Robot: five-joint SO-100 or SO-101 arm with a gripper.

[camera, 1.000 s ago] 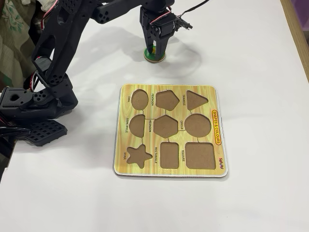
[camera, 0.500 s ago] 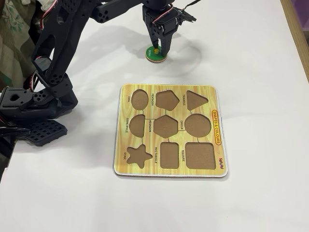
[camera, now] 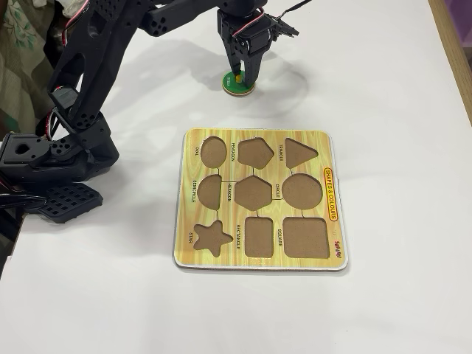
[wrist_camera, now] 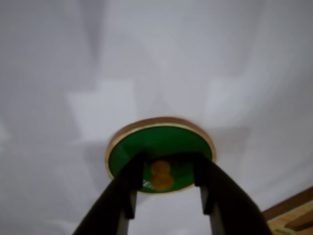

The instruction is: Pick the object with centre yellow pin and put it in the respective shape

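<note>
Puzzle board: "SHAPES & COLOURS" on right edge; small shape labels unreadable.

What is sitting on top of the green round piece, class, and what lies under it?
A yellow pin stands at the centre of the green round piece, between the gripper fingers. Underneath is the white table; the disc covers its contact patch.

The wrist view is soft and blurred: the yellow pin shows only as a smeared double blob between the fingers, whose bases run off the bottom edge. A corner of the puzzle board is cut off at lower right
</note>
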